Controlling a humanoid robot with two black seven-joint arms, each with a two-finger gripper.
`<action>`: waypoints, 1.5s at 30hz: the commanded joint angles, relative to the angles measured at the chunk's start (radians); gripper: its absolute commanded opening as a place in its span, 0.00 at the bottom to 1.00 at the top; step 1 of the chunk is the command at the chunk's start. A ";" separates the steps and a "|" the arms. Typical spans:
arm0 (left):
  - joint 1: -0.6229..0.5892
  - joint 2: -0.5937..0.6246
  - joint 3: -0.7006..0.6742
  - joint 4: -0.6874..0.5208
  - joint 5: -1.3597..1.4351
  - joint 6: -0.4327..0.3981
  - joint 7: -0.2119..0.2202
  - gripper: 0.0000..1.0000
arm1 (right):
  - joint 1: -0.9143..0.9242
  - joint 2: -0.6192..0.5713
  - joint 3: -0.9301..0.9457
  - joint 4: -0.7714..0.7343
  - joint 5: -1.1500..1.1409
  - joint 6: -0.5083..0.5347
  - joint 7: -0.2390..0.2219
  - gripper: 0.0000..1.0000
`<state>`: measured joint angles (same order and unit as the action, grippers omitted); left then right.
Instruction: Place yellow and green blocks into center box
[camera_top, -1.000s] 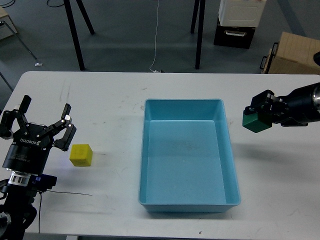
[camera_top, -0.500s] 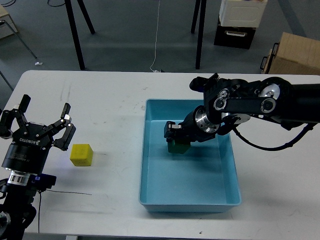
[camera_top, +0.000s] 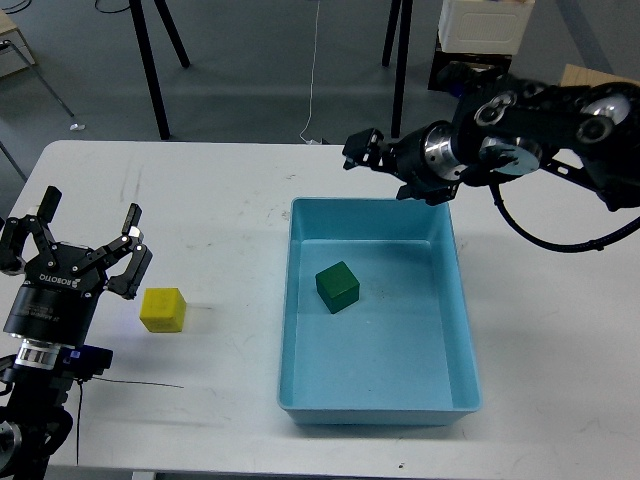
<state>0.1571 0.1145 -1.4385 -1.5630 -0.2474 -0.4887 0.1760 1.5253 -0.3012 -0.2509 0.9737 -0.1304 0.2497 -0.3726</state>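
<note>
The green block (camera_top: 338, 287) lies free on the floor of the blue center box (camera_top: 456, 300), in its far left part. The yellow block (camera_top: 162, 309) sits on the white table, left of the box. My left gripper (camera_top: 90, 222) is open and empty, just left of and behind the yellow block, not touching it. My right gripper (camera_top: 362, 150) hangs empty above the table just beyond the middle and right part of the box's far rim, with its fingers apart.
The white table (camera_top: 220, 210) ends just beyond the box's far rim. Black stand legs (camera_top: 150, 70), a cardboard box (camera_top: 585, 110) and a white case (camera_top: 480, 30) stand on the floor behind. A thin black cable (camera_top: 140, 385) lies near the front left edge.
My right gripper carried the green block from the right side into the box, let it go, then lifted away toward the far rim. The left arm and yellow block have not moved.
</note>
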 joint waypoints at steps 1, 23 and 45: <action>-0.002 0.001 0.001 0.003 0.000 0.000 0.000 1.00 | -0.011 -0.126 0.178 -0.055 0.135 0.000 0.003 1.00; -0.057 0.002 0.026 0.058 0.000 0.000 0.000 1.00 | -0.648 -0.372 1.143 -0.205 0.407 0.239 0.320 1.00; -0.048 0.004 0.013 0.035 -0.003 0.000 -0.001 1.00 | -1.784 0.029 1.842 0.414 0.485 0.239 0.365 1.00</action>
<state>0.1087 0.1167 -1.4232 -1.5224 -0.2486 -0.4887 0.1734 -0.1627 -0.3594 1.5758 1.3187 0.3849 0.4888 -0.0059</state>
